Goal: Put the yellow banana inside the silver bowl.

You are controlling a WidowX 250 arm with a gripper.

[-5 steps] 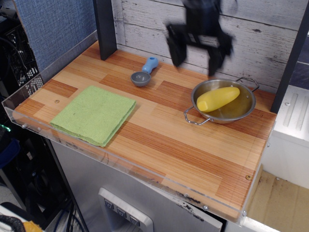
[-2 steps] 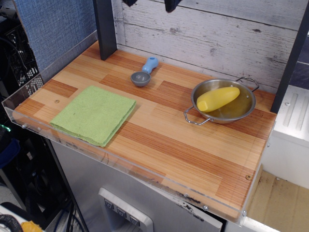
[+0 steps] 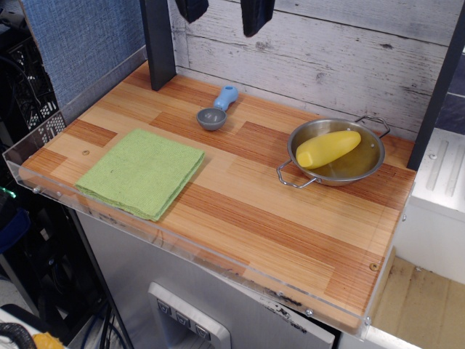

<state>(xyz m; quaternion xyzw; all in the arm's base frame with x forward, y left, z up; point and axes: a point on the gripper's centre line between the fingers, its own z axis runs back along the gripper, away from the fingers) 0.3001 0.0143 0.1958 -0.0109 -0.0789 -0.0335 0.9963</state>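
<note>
The yellow banana (image 3: 328, 148) lies inside the silver bowl (image 3: 370, 169), which stands on the right side of the wooden table. The bowl's wire handles point front left and back right. My gripper (image 3: 224, 17) hangs at the top edge of the view, high above the back of the table and well left of the bowl. Only the two dark fingertips (image 3: 256, 17) show. They stand apart with nothing between them, so the gripper is open and empty.
A small grey scoop with a blue handle (image 3: 216, 110) lies at the back middle. A folded green cloth (image 3: 142, 171) lies at the front left. A dark post (image 3: 158, 43) stands at the back left. A clear lip runs along the table's front edge (image 3: 145, 231).
The gripper has risen from just above the bowl and moved left along the top edge. In the last moment its fingertips have come down slightly. The banana and bowl have not moved.
</note>
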